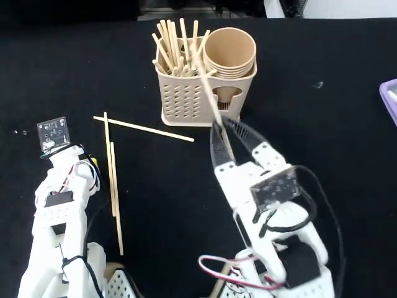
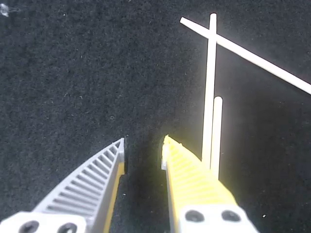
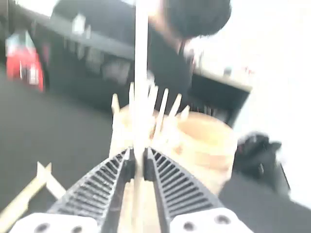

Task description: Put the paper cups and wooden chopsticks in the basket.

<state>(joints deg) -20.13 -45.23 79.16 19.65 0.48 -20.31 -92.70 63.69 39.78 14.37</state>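
Right tool (image 1: 223,128): clamped on one held chopstick (image 1: 208,93), centre frame, its tip up in the air.
Left tool (image 2: 144,141): partly open, empty.
Basket (image 1: 186,102): upper centre, with the cups (image 1: 229,46) and many sticks already inside.
Remaining: three loose chopsticks (image 1: 109,161) on the bench (image 1: 322,155), left of centre.

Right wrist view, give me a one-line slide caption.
Right gripper shut on a wooden chopstick, pointed toward the basket and paper cups.

A black table (image 1: 310,124) bears the basket (image 1: 183,99) and three loose chopsticks (image 1: 144,128).
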